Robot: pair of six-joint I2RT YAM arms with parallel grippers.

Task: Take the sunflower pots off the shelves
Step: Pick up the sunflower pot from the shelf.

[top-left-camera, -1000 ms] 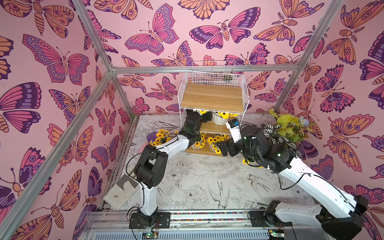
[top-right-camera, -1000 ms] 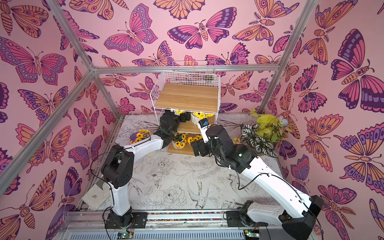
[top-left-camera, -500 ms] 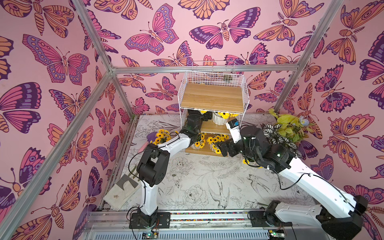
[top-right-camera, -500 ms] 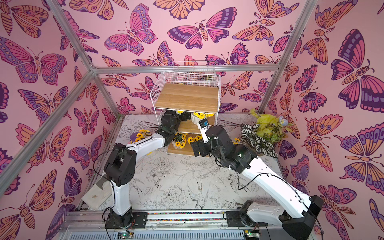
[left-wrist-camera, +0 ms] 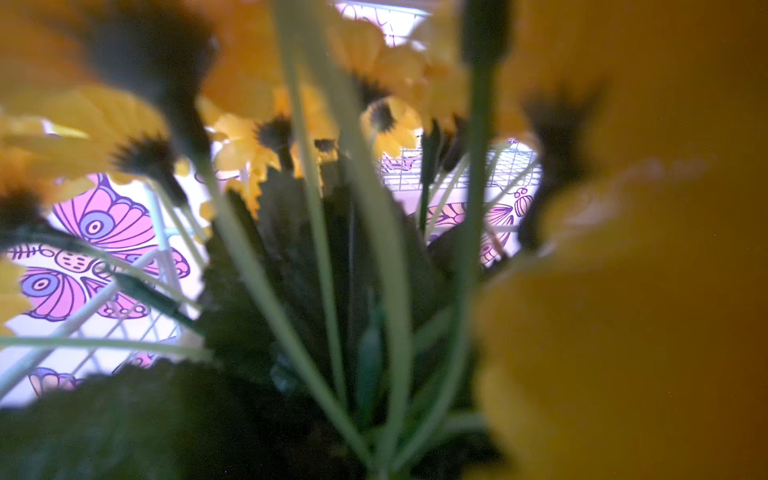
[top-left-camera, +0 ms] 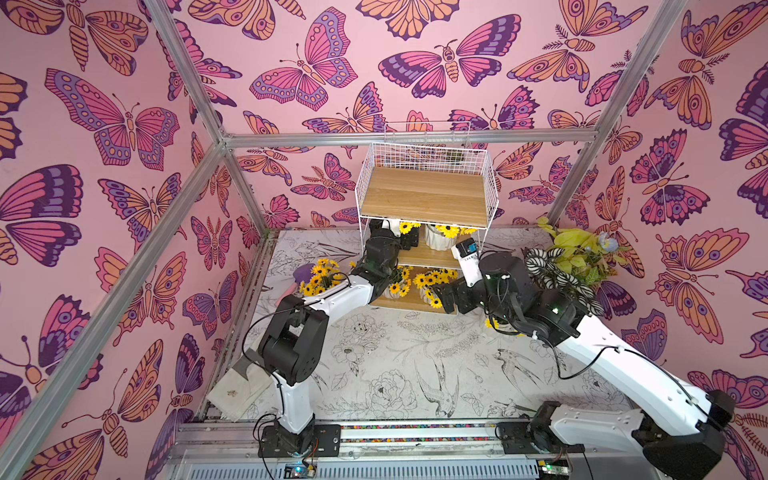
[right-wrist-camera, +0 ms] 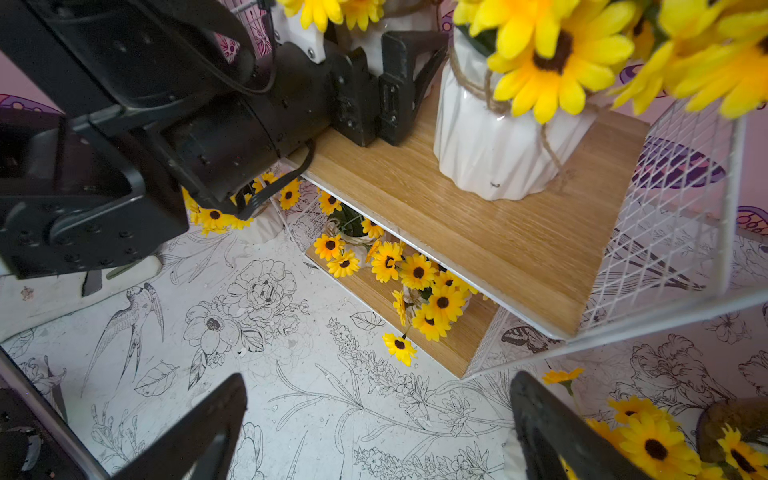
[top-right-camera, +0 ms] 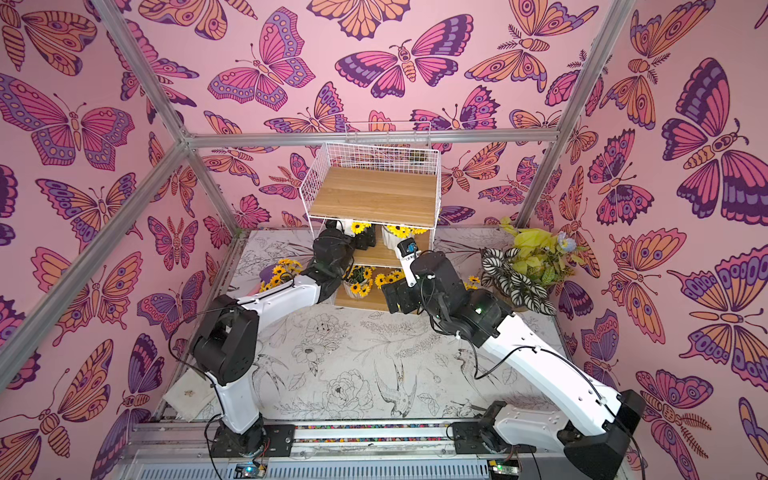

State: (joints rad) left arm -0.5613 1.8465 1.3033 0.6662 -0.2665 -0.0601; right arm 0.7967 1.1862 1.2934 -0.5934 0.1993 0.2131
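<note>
Motion comes from the left arm [top-left-camera: 340, 293]: it has drawn back a little over the middle board of the shelves [top-left-camera: 428, 199], and the sunflower pot [top-left-camera: 405, 227] at its gripper has come forward with it. I cannot tell if its jaws are open. Jaws of the right arm [top-left-camera: 515, 286] are wide open and empty, in front of the shelves. Six pots: two on the middle board, two on the bottom board, two off on the table [top-left-camera: 395, 374] near the shelves.

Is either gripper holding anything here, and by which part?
Right gripper: open, empty. Left gripper is at a white ribbed sunflower pot on the wire rack's middle board; a grip cannot be told.
</note>
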